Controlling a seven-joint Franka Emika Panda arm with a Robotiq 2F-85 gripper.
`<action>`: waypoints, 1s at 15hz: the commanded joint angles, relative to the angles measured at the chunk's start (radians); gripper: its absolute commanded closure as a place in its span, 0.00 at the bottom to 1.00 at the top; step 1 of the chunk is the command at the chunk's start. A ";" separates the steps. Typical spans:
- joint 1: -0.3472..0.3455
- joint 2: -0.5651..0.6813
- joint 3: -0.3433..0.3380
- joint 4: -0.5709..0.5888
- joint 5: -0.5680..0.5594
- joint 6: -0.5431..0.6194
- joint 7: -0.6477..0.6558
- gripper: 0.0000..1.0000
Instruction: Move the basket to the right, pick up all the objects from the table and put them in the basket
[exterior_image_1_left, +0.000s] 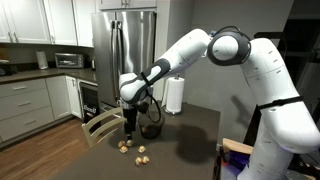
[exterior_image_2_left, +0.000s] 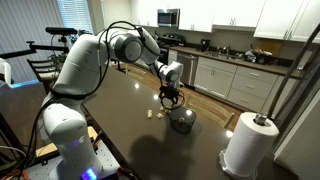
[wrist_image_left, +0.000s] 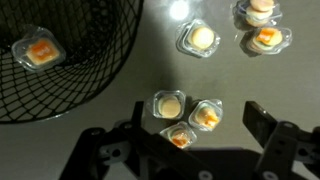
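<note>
Broadly: dark counter carries everything. White arm reaches over it. Mesh basket sits on counter, just beside pincer. Pincer released, jaws spread wide, gripping nothing. Below it, between jaws in wrist view, three objects clustered. One object lies inside basket. Three more lie loose on counter nearby.

Our two exterior cams face the table from roughly opposite sides, both catching the basket; wrist cam looks straight down, close.
</note>
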 joint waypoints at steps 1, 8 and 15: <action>-0.010 0.069 0.000 0.079 -0.028 -0.030 -0.036 0.00; -0.043 0.148 0.000 0.121 -0.042 0.030 -0.107 0.00; -0.076 0.196 0.023 0.159 -0.036 0.078 -0.195 0.00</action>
